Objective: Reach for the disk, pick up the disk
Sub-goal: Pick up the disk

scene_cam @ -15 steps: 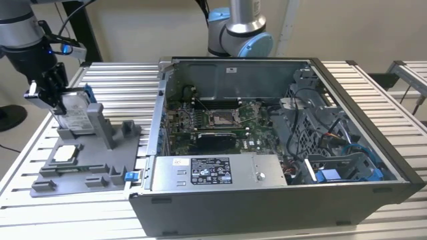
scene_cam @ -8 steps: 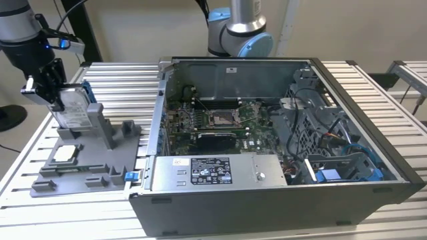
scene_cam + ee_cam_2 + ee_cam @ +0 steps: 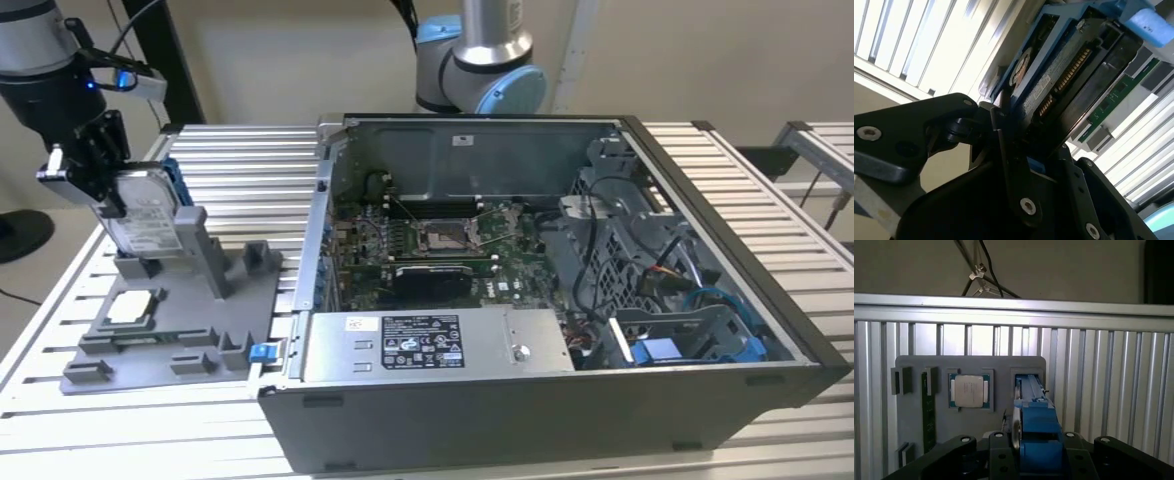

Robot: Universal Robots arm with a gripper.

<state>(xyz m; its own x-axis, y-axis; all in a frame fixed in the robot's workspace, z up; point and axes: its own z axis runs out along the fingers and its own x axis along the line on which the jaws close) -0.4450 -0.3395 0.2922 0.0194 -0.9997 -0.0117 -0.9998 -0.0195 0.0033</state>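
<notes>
Disk (image 3: 147,222) upright, top edge clamped in hand (image 3: 110,196)

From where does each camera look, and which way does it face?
Exterior view: off the arm, high, facing the computer case and the gripper.
First wrist view: on the wrist, facing down past the gripper onto the grey fixture.
Second wrist view: on the wrist, close beside the gripper.
All share the disk.

the disk (image 3: 144,218), silver-grey with a white label and blue side rails, stands upright on edge in the grey holder (image 3: 214,320), exterior view's left.
</notes>
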